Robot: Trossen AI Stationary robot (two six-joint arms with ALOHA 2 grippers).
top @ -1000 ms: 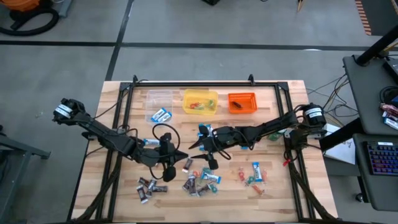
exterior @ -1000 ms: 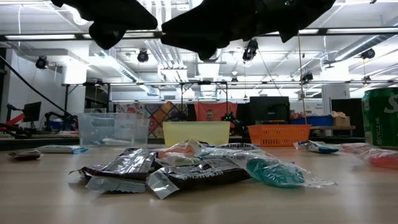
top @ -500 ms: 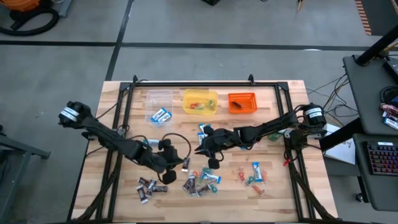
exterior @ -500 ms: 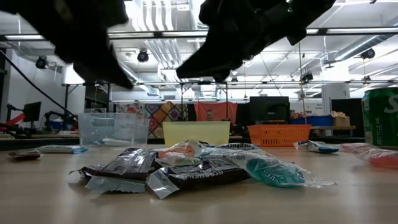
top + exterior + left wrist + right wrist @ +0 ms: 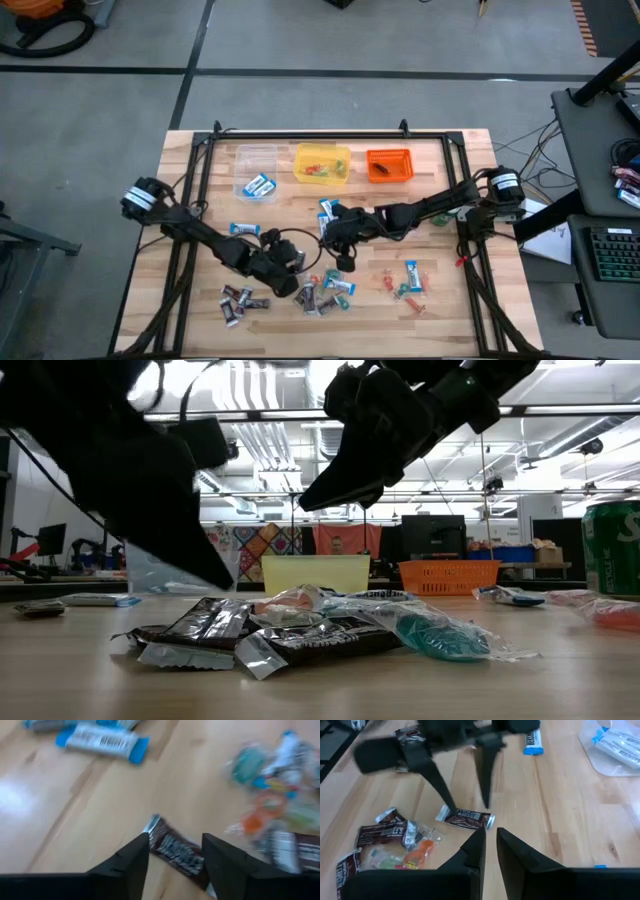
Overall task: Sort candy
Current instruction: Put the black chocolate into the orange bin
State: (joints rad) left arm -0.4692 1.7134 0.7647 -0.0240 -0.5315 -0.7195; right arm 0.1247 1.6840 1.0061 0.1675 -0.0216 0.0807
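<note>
Wooden table (image 5: 450,300) from above, both arms reaching toward its middle; left gripper (image 5: 290,272) low over the table's centre-front, fingers apart, straddling a dark brown bar (image 5: 177,854) lying flat on the wood, not yet touching it as far as can be told; same brown bar (image 5: 466,818) seen from the right wrist, between the two dark finger tips coming down on either side; right gripper (image 5: 332,234) just beside, higher, off the wood, fingers (image 5: 470,851) drawn nearly together with only a thin gap, nothing seen between them; just right of the left gripper, a loose heap of candy (image 5: 322,293), brown and blue-and-white wrappers mixed with small coloured pieces; same heap (image 5: 320,628) close up in the low view, silver-edged brown wrappers and a green sweet in clear film; a few more brown bars (image 5: 240,300) near the front-left; a smaller scatter (image 5: 405,282) to the right, blue-and-white with tiny red and green ones; one blue bar (image 5: 245,229) alone by the left arm; along the far edge, clear tub (image 5: 257,162) holding blue-and-white pieces, yellow tub (image 5: 322,162) with small coloured sweets, orange tub (image 5: 389,165) with one dark piece.
</note>
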